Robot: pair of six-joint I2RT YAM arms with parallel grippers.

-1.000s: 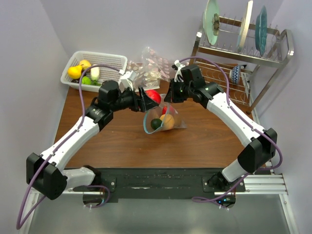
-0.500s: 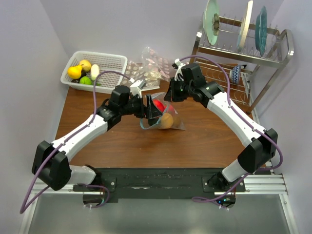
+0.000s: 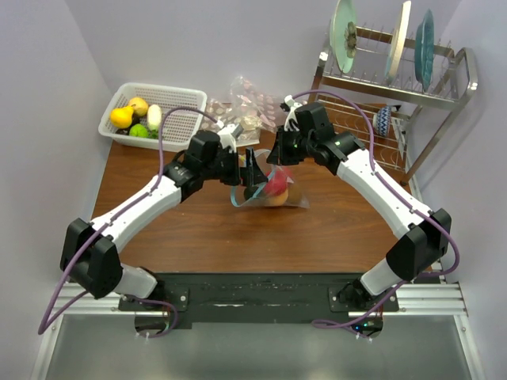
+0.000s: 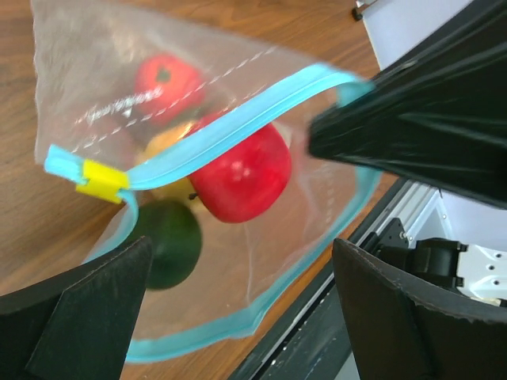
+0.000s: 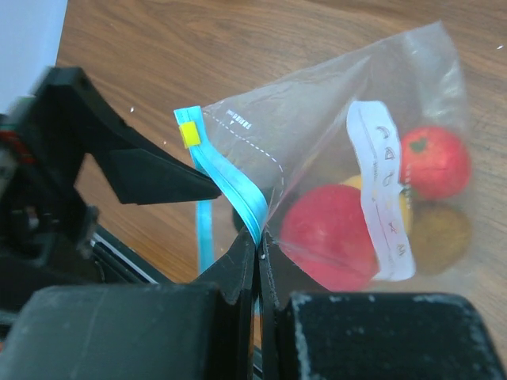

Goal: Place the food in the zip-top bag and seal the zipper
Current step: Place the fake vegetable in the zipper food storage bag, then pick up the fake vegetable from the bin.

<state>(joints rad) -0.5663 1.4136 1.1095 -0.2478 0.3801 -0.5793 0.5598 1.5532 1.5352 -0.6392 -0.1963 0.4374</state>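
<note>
Right gripper (image 5: pixel 258 253) is pinching the zipper (image 5: pixel 238 194); left gripper (image 4: pixel 242 305), jaws gaping, is viewing green food (image 4: pixel 170 241) partly seen overhead.

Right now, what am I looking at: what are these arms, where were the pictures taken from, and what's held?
Two white robot arms stand at a wooden table. One picture looks down from above; the other two come from a camera on each wrist. The right pincer is shut on the light-blue zipper of a clear bag. The left pincer stands open and empty at the bag's mouth. Plastic fruit lies inside; more sits in a white basket.
</note>
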